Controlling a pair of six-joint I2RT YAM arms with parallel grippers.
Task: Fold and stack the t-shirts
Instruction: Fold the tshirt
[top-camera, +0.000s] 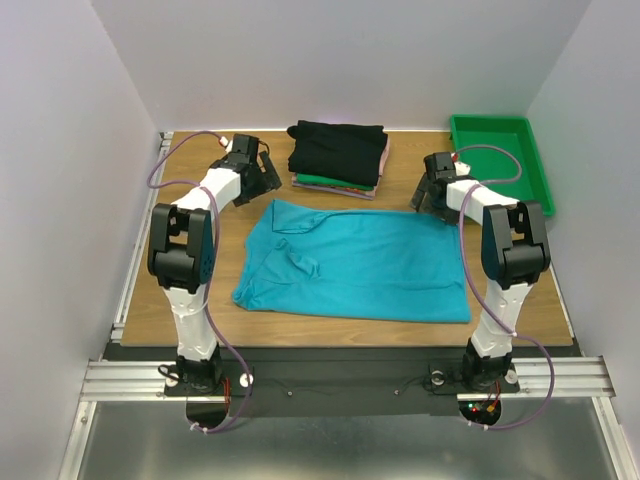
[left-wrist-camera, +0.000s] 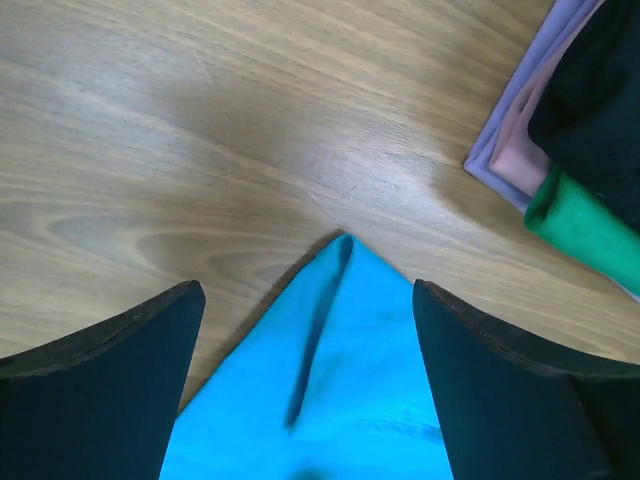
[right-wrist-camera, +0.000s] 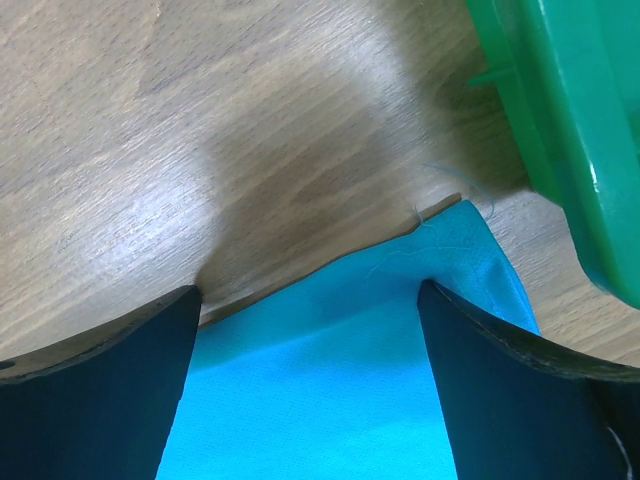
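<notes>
Ok, bright teal short-sleeved cloth t-shirt (top-camera: 355, 262) lies spread on the wooden surface (top-camera: 150, 310) between the two arms, one ridge of bunched cloth left of its middle

Left gripper (top-camera: 262, 170) sits at the shirt's far left corner. Left wrist view: gripper (left-wrist-camera: 305, 292) is spread wide, holding nothing, and the pointed teal corner (left-wrist-camera: 335, 350) lies on the wood between the two black fingers (left-wrist-camera: 110, 390), a crease running down from the tip

Right gripper (top-camera: 428, 192) sits at the shirt's far right corner. Right wrist view: gripper (right-wrist-camera: 310, 295) is also spread wide with nothing in it, and the teal edge (right-wrist-camera: 330, 370) runs across the gap between its fingers (right-wrist-camera: 500, 390). Can't tell if either finger touches the cloth

Stack of folded t-shirts (top-camera: 337, 150) at the far edge, black on top, green (left-wrist-camera: 585, 230) and pink (left-wrist-camera: 520, 150) layers under it, near the left gripper, apart from the teal shirt

Rigid green plastic tray (top-camera: 500, 160) at far right, just beside the right gripper, clear of the teal corner
</notes>
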